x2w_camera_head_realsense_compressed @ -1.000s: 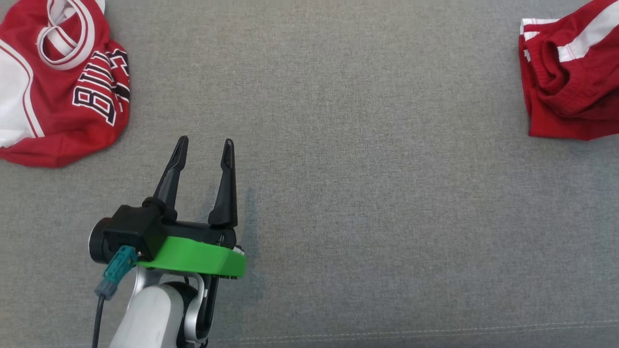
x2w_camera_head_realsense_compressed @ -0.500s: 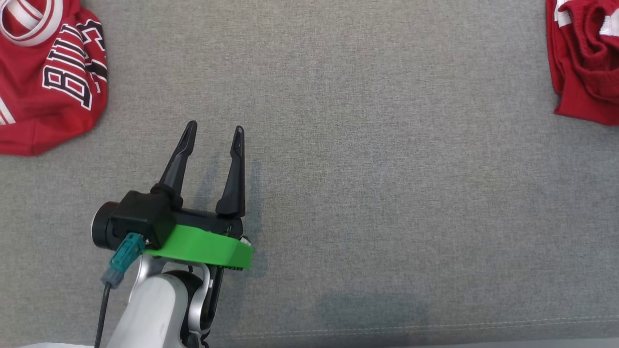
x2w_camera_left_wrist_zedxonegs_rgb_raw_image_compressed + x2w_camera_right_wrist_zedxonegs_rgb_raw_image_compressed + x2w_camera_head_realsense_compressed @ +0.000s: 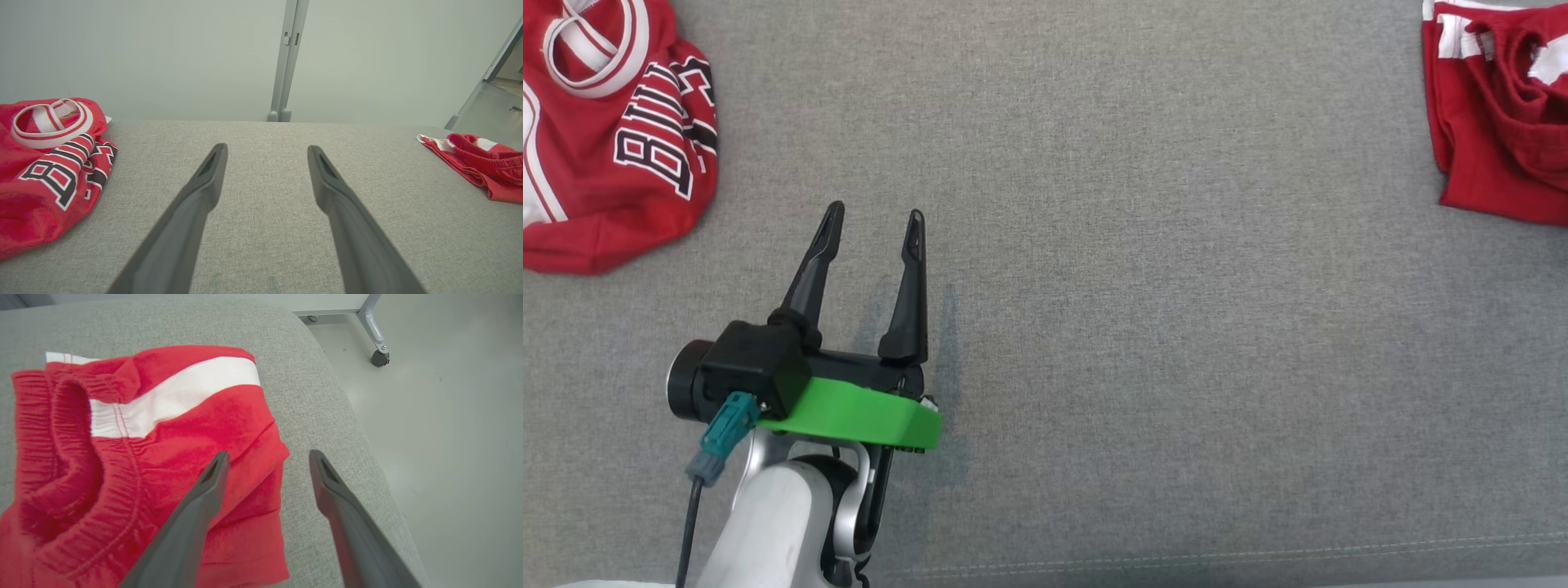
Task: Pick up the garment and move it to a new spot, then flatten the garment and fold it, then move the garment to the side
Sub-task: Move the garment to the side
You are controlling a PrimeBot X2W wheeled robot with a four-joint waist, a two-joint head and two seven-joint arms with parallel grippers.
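Note:
The garment, a pair of red shorts [image 3: 1494, 122] with a white stripe, lies crumpled at the far right of the grey cushion [image 3: 1143, 269]. In the right wrist view my right gripper [image 3: 269, 453] hangs open just above the shorts [image 3: 163, 428], by their hem near the cushion's rounded edge, with nothing between its fingers. My left gripper [image 3: 876, 212] stands open over bare cushion at the lower left, fingers pointing away from me. From the left wrist, the left gripper [image 3: 267, 148] frames empty fabric, with the shorts [image 3: 478, 159] far off to the right.
A red and white lettered jersey [image 3: 605, 163] lies bunched at the far left, seen also as the jersey [image 3: 41, 175] beside my left fingers. Past the cushion's right edge the pale floor [image 3: 449, 416] drops away, with a castor wheel [image 3: 380, 357]. A grey post [image 3: 286, 61] stands behind the cushion.
The head camera has shifted, so both red garments sit higher and slightly differently placed in its picture. My left gripper keeps the same open pose over the cushion.

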